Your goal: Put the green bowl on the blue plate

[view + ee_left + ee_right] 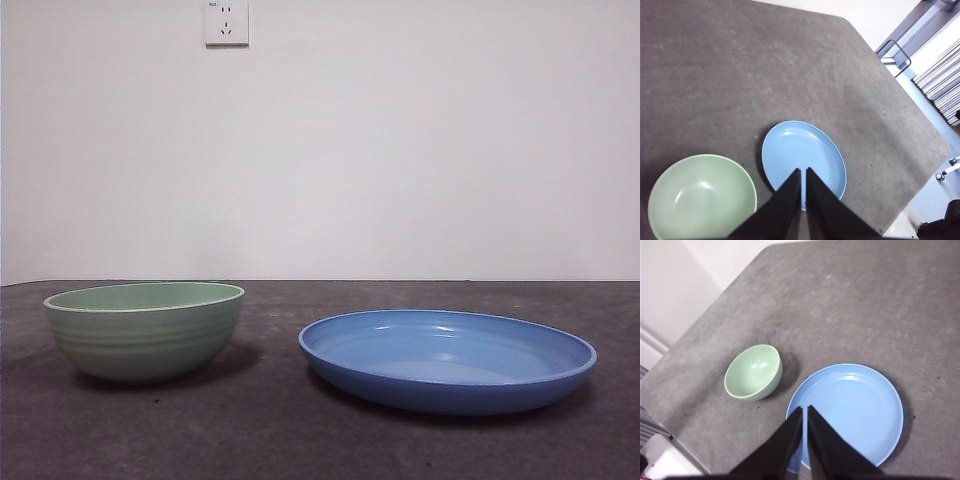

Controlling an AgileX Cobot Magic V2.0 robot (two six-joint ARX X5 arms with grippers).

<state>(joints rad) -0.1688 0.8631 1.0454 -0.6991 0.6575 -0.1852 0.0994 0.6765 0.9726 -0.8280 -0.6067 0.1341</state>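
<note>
Two dishes sit on a dark grey table [300,440], and the blue plate [447,360] serves as the landmark here. It is wide, shallow and glossy, resting flat on the tabletop with nothing inside it. The green bowl [146,329] stands upright beside the plate, apart from it, with a strip of bare table between the two. Seen level across the table, the bowl is to the left of the plate. Its outer wall carries faint horizontal ridges, and the bowl is also empty.

On the white wall behind the plate, higher up and over toward the bowl's side, is a white wall socket [227,21].

Neither arm appears in the level view across the table. The left gripper [803,172] hangs high above the table, its tips seen against the middle of the plate, with the bowl [702,196] beside the plate [803,152] below. Its two black jaws are pressed almost together, with only a thin slit between them, and they hold nothing. The right gripper [804,410] also hangs well above the plate [852,412], its tips over the plate's rim on the side facing the bowl [753,371]. Its jaws are likewise drawn together with only a narrow gap, and they grip nothing.
</note>
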